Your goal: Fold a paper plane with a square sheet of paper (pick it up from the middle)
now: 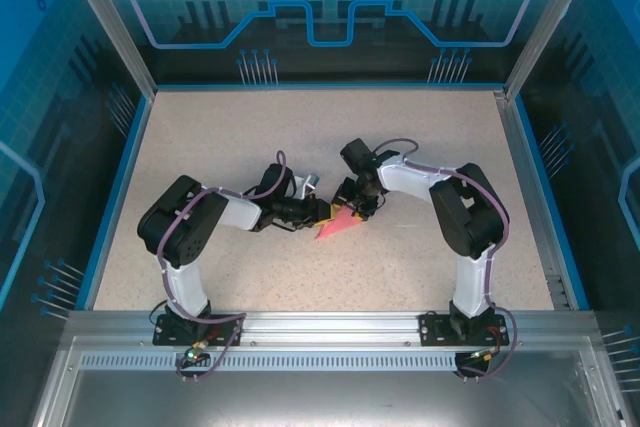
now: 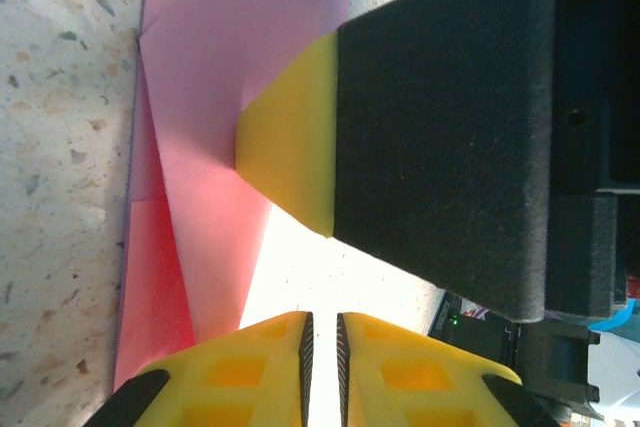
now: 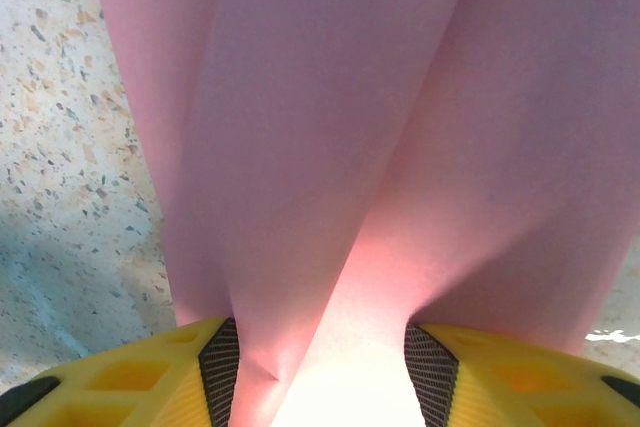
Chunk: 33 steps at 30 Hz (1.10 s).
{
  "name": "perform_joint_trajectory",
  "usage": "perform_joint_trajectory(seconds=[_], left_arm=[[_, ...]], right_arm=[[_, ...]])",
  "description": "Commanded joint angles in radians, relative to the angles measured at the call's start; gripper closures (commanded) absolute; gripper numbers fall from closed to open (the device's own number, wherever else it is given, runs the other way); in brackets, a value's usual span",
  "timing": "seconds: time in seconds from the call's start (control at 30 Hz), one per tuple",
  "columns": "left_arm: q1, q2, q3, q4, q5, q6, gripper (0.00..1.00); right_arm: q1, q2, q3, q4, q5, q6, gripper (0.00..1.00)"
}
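Note:
The pink sheet of paper (image 1: 337,226) lies mid-table as a creased, pointed wedge of layers; I cannot tell whether it has the paper plane's shape. My left gripper (image 1: 322,212) comes in from the left at its edge. In the left wrist view the left gripper (image 2: 322,319) is shut to a thin slit with nothing in it, and the paper (image 2: 230,67) lies flat beyond. One right-hand fingertip (image 2: 285,142) presses on the paper. My right gripper (image 1: 358,205) reaches in from the right. In its wrist view the right gripper (image 3: 322,332) is open, with a raised fold of paper (image 3: 330,127) between the pads.
The speckled beige table (image 1: 250,137) is walled by blue-edged transparent panels on three sides. An aluminium rail (image 1: 320,332) carrying both arm bases runs along the near edge. The two wrists are very close together over the paper.

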State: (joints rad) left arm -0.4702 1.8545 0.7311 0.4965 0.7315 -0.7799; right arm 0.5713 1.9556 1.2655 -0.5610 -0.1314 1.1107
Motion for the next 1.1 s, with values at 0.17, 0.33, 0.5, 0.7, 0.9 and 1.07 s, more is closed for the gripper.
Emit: perform_joint_trajectory(seconds=[0.17,0.33,0.5,0.7,0.9,1.07], left_arm=[[-0.011,0.017,0.041,-0.090,-0.006,0.054,0.84],[-0.011,0.020,0.049,-0.136,-0.049,0.069,0.88],[-0.011,0.027,0.058,-0.164,-0.073,0.081,0.90],[-0.011,0.035,0.065,-0.177,-0.080,0.086,0.92],[-0.011,0.037,0.072,-0.203,-0.102,0.093,0.93],[-0.011,0.037,0.076,-0.213,-0.111,0.096,0.93]], right_arm=[[0.006,0.104,-0.038,-0.059,0.009,0.020,0.45],[0.005,0.105,-0.040,-0.062,0.012,0.020,0.45],[0.004,0.108,-0.041,-0.066,0.013,0.021,0.47],[0.004,0.112,-0.036,-0.067,0.012,0.016,0.47],[0.002,0.126,-0.026,-0.075,0.006,0.015,0.46],[0.002,0.138,-0.019,-0.081,0.000,0.018,0.46]])
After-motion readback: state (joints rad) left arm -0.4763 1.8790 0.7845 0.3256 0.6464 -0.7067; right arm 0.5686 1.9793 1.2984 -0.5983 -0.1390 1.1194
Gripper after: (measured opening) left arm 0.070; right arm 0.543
